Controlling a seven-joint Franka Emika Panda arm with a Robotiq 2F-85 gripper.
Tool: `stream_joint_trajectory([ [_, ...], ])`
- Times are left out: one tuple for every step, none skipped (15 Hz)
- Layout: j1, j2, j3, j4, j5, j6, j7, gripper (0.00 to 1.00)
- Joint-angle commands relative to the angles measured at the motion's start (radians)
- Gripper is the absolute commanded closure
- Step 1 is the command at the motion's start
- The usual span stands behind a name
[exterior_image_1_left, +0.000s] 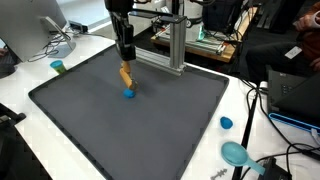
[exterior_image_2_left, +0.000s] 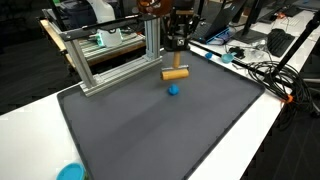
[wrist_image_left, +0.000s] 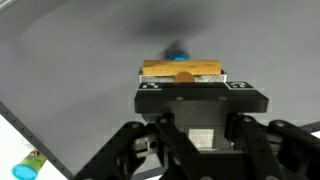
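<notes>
Clutter sits off the dark grey mat (exterior_image_1_left: 150, 135) that covers the white tabletop (exterior_image_1_left: 22, 105). At far left in an exterior view, a small green-and-blue cup (exterior_image_1_left: 58, 67) stands on bare tabletop just beyond the mat's corner.

Further right, near the mat's middle, the black gripper (exterior_image_1_left: 124, 66) hangs straight down, closed on a tan wooden roller (exterior_image_1_left: 125, 77). In the wrist view the roller lies crosswise beyond the fingertips and is gripped by its handle, which is probably why it hangs level without tipping. A small round blue piece (exterior_image_1_left: 129, 95) rests on the mat directly beneath the roller. In an exterior view a thin gap seems to part the blue piece (exterior_image_2_left: 173, 89) from the roller, so the roller looks lifted clear, with only the gripper carrying it.

Behind and to the right, a silver aluminium frame (exterior_image_1_left: 175, 40) stands at the mat's far edge. Right again, off the mat, a rounded blue piece and a teal spoon (exterior_image_1_left: 235, 153) lie near loose cables.
</notes>
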Motion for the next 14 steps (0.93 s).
stream_joint_trajectory([
  [0.027,0.011,-0.029,0.012,0.007,-0.005,-0.002,0.53],
  [0.029,0.018,-0.031,0.010,0.011,0.010,0.009,0.78],
  [0.032,0.019,-0.034,0.006,0.006,0.012,0.017,0.78],
  [0.037,0.020,-0.040,-0.001,-0.008,0.016,0.028,0.78],
  [0.037,0.022,-0.041,-0.006,-0.001,0.021,0.022,0.78],
  [0.034,0.026,-0.042,-0.011,0.018,0.031,0.006,0.78],
  [0.030,0.030,-0.041,-0.014,0.041,0.049,-0.008,0.78],
  [0.029,0.035,-0.043,-0.016,0.050,0.066,-0.009,0.78],
  [0.027,0.040,-0.044,-0.016,0.064,0.082,-0.016,0.78],
  [0.029,0.045,-0.047,-0.015,0.065,0.091,-0.014,0.78],
  [0.031,0.048,-0.052,-0.017,0.062,0.105,-0.009,0.78],
  [0.033,0.053,-0.055,-0.016,0.060,0.110,-0.006,0.78],
  [0.035,0.057,-0.059,-0.014,0.053,0.107,0.000,0.78],
  [0.035,0.058,-0.060,-0.015,0.057,0.105,-0.006,0.78],
])
